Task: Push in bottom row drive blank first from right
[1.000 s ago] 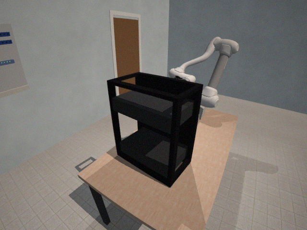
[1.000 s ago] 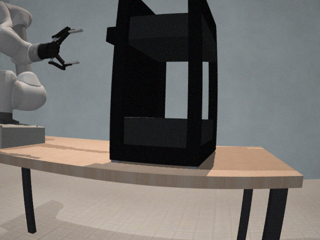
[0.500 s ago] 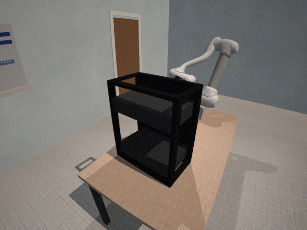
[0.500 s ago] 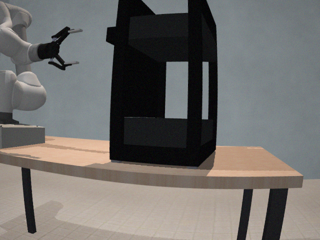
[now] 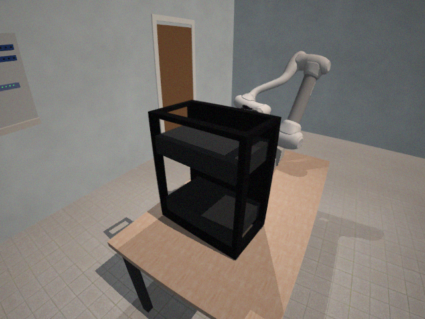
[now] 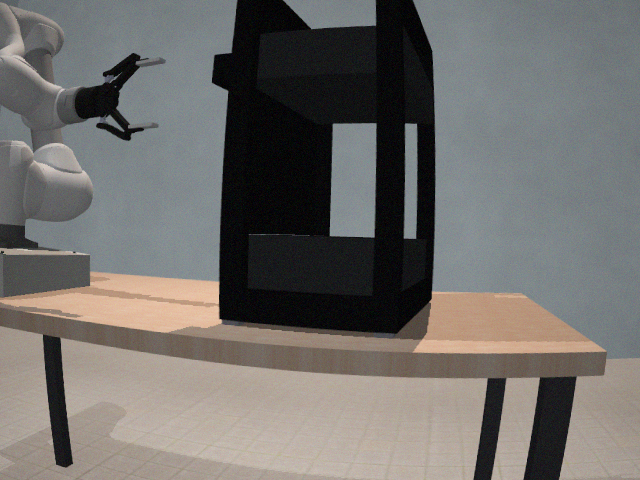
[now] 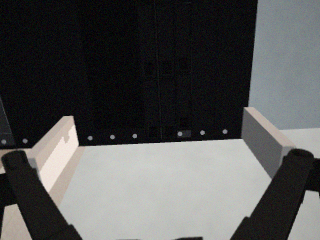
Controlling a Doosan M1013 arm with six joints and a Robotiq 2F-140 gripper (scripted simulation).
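The black rack (image 5: pixel 241 192) (image 6: pixel 273 180) stands upright on the wooden table (image 5: pixel 206 274) (image 6: pixel 491 330). Its front faces the arm and fills the top of the wrist view (image 7: pixel 125 65) as a dark face with a row of small pale dots along its edge. I cannot make out the single blanks or the bottom row there. One small block (image 6: pixel 222 69) sticks out of the front near the top. My gripper (image 6: pixel 157 93) (image 7: pixel 158 126) is open and empty. It hangs level with the rack's upper part, a short way in front of it and not touching. In the top view the rack hides the gripper.
The white arm (image 5: pixel 274 82) reaches from its base (image 6: pixel 41 271) at the table's far end. A brown door (image 5: pixel 174 62) and a wall panel (image 5: pixel 13 82) are behind. The table reaches well past the rack toward the arm's base.
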